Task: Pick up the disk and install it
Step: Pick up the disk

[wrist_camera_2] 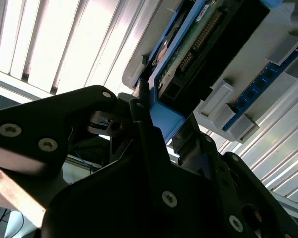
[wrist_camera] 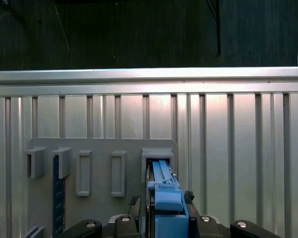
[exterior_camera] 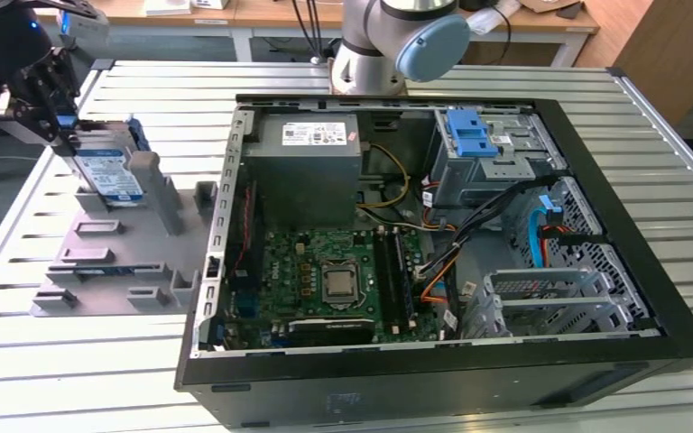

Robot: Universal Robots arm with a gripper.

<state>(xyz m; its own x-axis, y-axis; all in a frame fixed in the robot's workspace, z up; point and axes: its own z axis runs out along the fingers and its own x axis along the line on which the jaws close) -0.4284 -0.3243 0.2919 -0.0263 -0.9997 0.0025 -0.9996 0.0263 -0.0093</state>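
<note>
Right now the disk (exterior_camera: 108, 173) stands on edge in a slot of the grey holder (exterior_camera: 106, 262), toward the exterior view's left, its blue-and-white label showing, well apart from the open computer case (exterior_camera: 443, 365). Its silver body sits in a blue plastic carrier. In the first wrist view the carrier's top edge runs out from between the fingers over the slatted table (wrist_camera: 238, 129). The gripper (exterior_camera: 68, 133) is at the disk's top edge. In both wrist views its black fingers (wrist_camera_2: 139, 106) lie against the carrier's two faces with no gap that I can make out. I judge it closed on the disk, which is not yet lifted out of its slot. The drive should handle as a stiff, fairly dense slab with hard, smooth faces. The plastic carrier is the part likely to flex, and I would keep pads off the circuit side and connector seen in the second wrist view. A hold across the thin faces near one end, as here, looks sound, but the low end could bind in the slot if the disk tilts. Inside the case, the metal drive cage (exterior_camera: 527, 144) with its blue latch (exterior_camera: 473, 135) sits near the grey power-supply box (exterior_camera: 304, 171).
</note>
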